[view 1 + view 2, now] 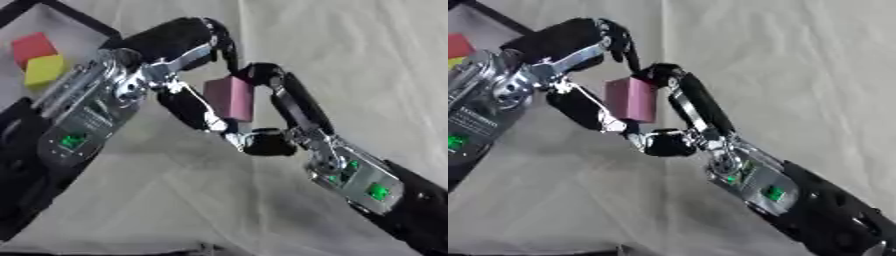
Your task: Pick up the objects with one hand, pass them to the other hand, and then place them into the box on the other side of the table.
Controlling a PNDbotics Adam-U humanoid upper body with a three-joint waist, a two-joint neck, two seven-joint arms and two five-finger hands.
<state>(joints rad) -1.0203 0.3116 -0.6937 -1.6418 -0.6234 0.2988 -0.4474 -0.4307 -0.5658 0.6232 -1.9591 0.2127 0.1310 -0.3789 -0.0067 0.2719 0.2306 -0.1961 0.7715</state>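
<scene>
Both of my forearms fill the foreground, black with silver plates and small green lights, and they meet over the pale cloth-covered table (pixel 367 60). My left hand (pixel 131 80) comes in from the left side, its fingers curled forward; one black finger arches over the top and another runs along the near side of the pink block (pixel 231 98). My right hand (pixel 289 107) reaches up from the lower right, with a long black finger lying against the far side of the same block and its thumb curled in below it. So the block is pinched between the two hands, held upright in the air above the cloth, touching fingers of each.

Over in the upper left corner sits the box (pixel 83 20) with a dark rim. Inside it a red block (pixel 32 46) and a yellow block (pixel 44 70) lie touching one another, the yellow one nearer to me.
</scene>
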